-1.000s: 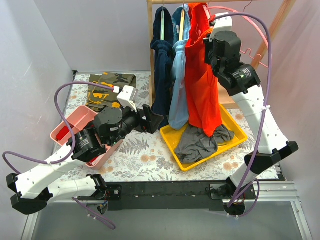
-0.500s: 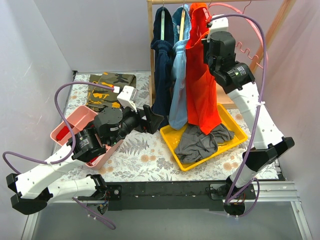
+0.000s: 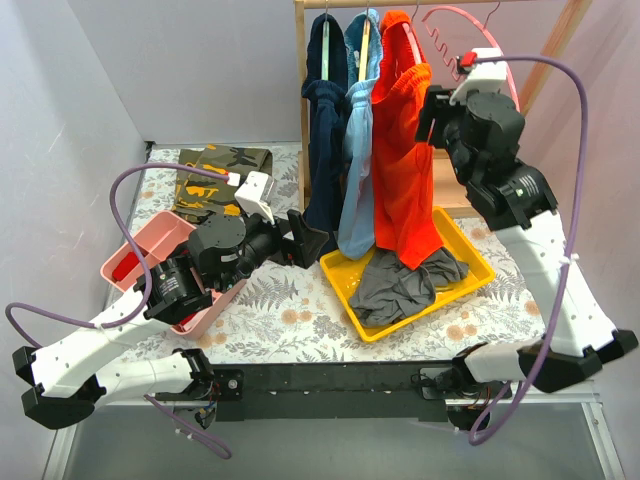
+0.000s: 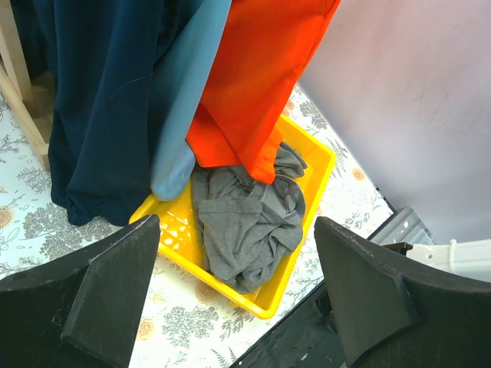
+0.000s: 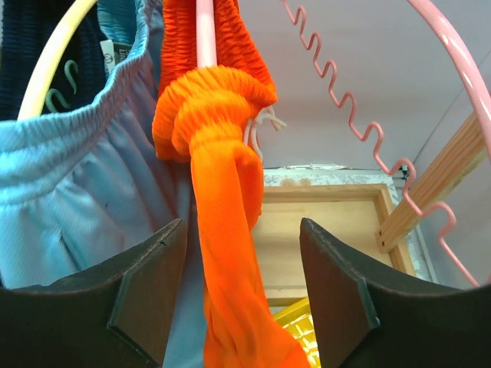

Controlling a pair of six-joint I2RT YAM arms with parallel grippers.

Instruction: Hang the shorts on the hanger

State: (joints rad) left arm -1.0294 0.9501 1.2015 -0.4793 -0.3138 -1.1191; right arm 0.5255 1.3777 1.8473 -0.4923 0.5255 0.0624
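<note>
The red-orange shorts (image 3: 400, 160) hang from the wooden rack, their hem reaching the yellow tray. In the right wrist view the bunched waistband (image 5: 211, 100) is threaded on one arm of the pink hanger (image 5: 205, 31). The hanger's wavy arm (image 5: 345, 100) runs off to the right. My right gripper (image 3: 432, 108) is open just right of the shorts. The fabric (image 5: 222, 253) hangs loose between the jaws, close to the left one, unclamped. My left gripper (image 3: 305, 235) is open and empty, well above the table, facing the tray.
A navy garment (image 3: 325, 130) and light blue shorts (image 3: 358, 150) hang left of the red ones. A grey garment (image 4: 245, 222) lies in the yellow tray (image 4: 311, 230). A camouflage cloth (image 3: 215, 175) and a pink bin (image 3: 150, 255) sit at left. The rack's wooden base (image 5: 337, 230) lies below.
My right gripper has opened and drawn back to the right, away from the shorts' waistband. The shorts stay hanging. The left arm has not moved.
</note>
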